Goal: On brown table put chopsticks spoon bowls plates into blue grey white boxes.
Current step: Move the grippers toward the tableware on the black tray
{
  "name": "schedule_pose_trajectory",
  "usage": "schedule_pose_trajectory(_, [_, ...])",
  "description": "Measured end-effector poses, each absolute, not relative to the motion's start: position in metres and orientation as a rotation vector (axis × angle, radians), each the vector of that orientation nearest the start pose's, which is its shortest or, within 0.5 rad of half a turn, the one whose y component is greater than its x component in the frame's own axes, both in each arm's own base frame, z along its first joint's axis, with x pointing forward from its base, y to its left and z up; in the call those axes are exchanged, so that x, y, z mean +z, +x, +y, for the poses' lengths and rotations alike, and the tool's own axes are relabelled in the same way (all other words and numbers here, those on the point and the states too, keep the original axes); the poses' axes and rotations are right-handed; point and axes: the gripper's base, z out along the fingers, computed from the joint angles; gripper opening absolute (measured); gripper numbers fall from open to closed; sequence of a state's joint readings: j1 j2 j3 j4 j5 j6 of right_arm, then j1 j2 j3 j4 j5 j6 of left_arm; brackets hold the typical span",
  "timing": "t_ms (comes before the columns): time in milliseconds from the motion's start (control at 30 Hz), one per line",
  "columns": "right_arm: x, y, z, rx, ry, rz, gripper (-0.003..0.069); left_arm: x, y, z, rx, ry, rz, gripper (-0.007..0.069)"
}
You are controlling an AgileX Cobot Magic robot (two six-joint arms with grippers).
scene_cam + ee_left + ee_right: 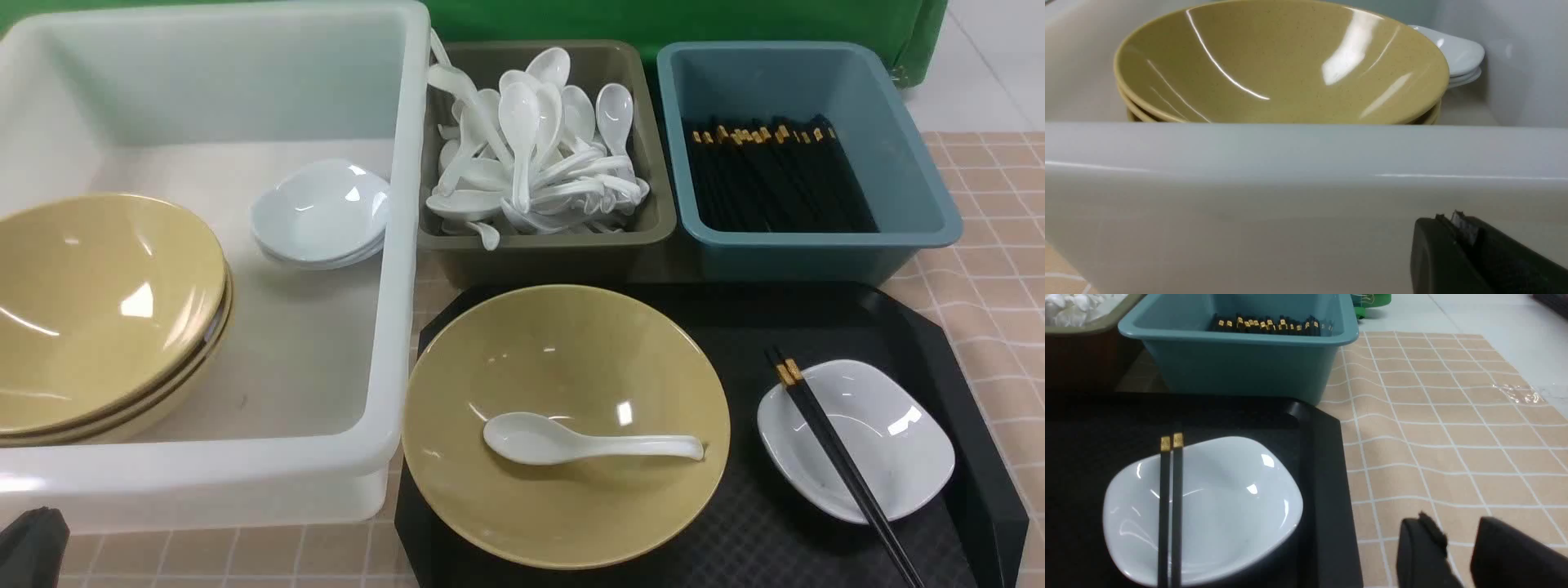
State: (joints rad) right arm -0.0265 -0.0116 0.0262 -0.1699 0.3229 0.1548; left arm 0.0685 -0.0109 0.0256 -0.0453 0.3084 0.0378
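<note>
On the black tray, a yellow bowl (522, 351) holds a white spoon (571, 441). Beside it, a white plate (886, 425) carries two black chopsticks (833, 457) across it; both also show in the right wrist view, plate (1229, 506) and chopsticks (1169, 506). The white tub (392, 269) holds stacked yellow bowls (98, 302) and stacked plates (322, 212). The olive-grey box (653, 204) holds several spoons. The blue box (922, 188) holds several chopsticks. My left gripper (1449, 218) is shut and empty, outside the tub's near wall (1290, 163). My right gripper (1453, 522) is open and empty over the brown table (1453, 416), beside the tray.
The black octagonal tray (971, 457) has a raised rim next to my right gripper (1327, 477). The tub's tall near wall stands between my left gripper and the stacked bowls (1274, 61). A green backdrop (653, 16) rises behind the boxes.
</note>
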Motion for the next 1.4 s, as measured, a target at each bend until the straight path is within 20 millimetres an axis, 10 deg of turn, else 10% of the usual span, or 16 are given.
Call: schedule_pose_trajectory(1400, [0.1763, 0.0536, -0.0063, -0.072, 0.056, 1.816, 0.0236, 0.1773, 0.054, 0.0035, 0.069, -0.032, 1.807, 0.0001])
